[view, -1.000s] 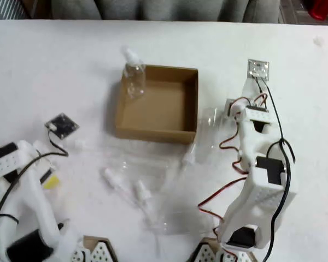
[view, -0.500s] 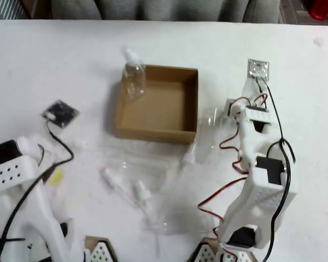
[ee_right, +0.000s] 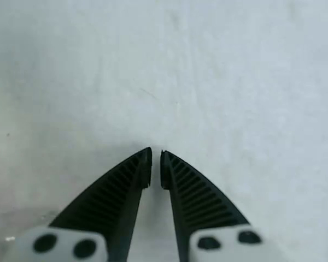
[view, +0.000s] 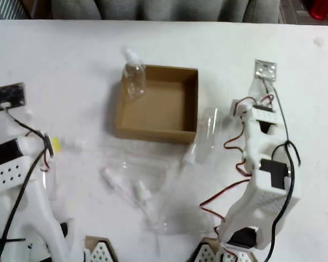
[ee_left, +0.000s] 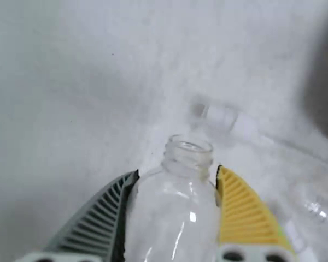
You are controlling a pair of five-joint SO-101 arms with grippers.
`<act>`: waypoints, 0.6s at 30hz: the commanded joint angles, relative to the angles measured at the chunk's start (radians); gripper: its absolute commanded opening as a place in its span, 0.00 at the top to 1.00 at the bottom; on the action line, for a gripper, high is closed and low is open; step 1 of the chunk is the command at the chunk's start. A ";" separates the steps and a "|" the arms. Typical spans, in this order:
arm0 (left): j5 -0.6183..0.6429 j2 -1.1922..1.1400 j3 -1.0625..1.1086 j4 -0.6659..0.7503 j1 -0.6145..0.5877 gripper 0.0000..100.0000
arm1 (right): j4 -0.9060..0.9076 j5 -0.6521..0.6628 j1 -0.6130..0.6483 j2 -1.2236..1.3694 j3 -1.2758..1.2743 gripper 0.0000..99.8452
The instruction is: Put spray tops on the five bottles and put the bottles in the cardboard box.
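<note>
Gripping a clear bottle: left gripper, one grey finger and one yellow finger pressed against the bottle's shoulders. The neck is open and has no spray top. In the high view this arm sits in the lower left of the frame.

Right gripper: black fingers drawn together to a hairline gap, nothing between them, bare white table beyond. In the high view its arm runs up the right side of the frame.

Spray top, loose: lying on the table just past the held bottle's mouth, upper centre-right of the left wrist view.

Cardboard box: brown, open-topped, in the upper centre of the high view, well apart from the left arm.

Bottle with spray top fitted: upright at the box's upper-left corner. I cannot tell whether it is inside or just outside the wall.

Clear bottle, lying: just right of the box, between it and the right arm.

Loose spray tops: three on the table below the box, at lower centre-left, lower centre and close under the box's lower-right corner.

Further clear bottles lie among these tops, but their outlines are too faint to count.
</note>
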State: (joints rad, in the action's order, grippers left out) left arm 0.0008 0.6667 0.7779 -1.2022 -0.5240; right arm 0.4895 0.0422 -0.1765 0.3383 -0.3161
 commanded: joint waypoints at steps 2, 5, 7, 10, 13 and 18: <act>0.114 0.035 -0.054 0.095 -0.087 0.98 | 0.142 0.014 -0.013 -0.168 0.040 0.98; 0.115 0.012 -0.058 0.147 -0.142 0.98 | 0.222 0.018 0.021 -0.286 0.038 0.98; 0.114 -0.044 -0.069 0.153 -0.159 0.98 | 0.294 0.087 0.053 -0.371 0.037 0.98; 0.114 -0.170 -0.135 0.149 -0.199 0.98 | 0.381 0.238 0.154 -0.496 0.034 0.98; 0.114 -0.280 -0.230 0.132 -0.265 0.98 | 0.464 0.319 0.265 -0.605 0.035 0.98; 0.112 -0.403 -0.359 0.133 -0.349 0.98 | 0.616 0.408 0.507 -0.720 0.037 0.98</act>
State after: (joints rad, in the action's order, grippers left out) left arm 0.1005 0.2938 0.5340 -1.0779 -0.8263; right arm 1.0188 0.3874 0.1872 -0.2923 -0.3161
